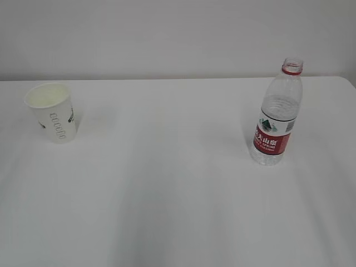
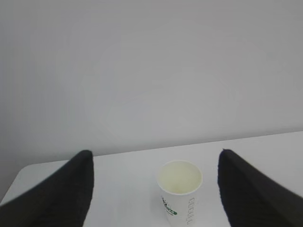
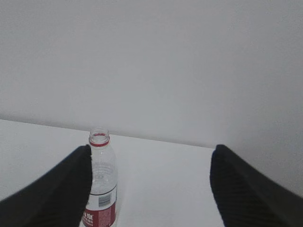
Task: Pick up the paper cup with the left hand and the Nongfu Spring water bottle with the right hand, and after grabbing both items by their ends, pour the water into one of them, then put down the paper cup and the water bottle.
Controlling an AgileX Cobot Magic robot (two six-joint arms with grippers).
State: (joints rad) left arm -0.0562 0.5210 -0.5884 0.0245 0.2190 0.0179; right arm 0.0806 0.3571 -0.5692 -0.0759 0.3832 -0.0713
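Note:
A small white paper cup (image 1: 51, 112) with grey-green print stands upright at the table's far left; its cream inside looks dry. In the left wrist view the paper cup (image 2: 180, 191) stands ahead, between the spread fingers of my left gripper (image 2: 155, 156), which is open and holds nothing. The Nongfu Spring water bottle (image 1: 276, 115), clear, red-labelled and uncapped, stands upright at the right. From the right wrist the bottle (image 3: 100, 184) shows just inside the left finger of my open, unloaded right gripper (image 3: 149, 150), farther off. No water level is plain. Neither arm shows in the exterior view.
A white table (image 1: 167, 194) carries both items, with a wide bare stretch between them. A plain pale wall (image 1: 167, 33) rises behind its far edge. The table's right far corner (image 1: 347, 80) lies just beyond the bottle.

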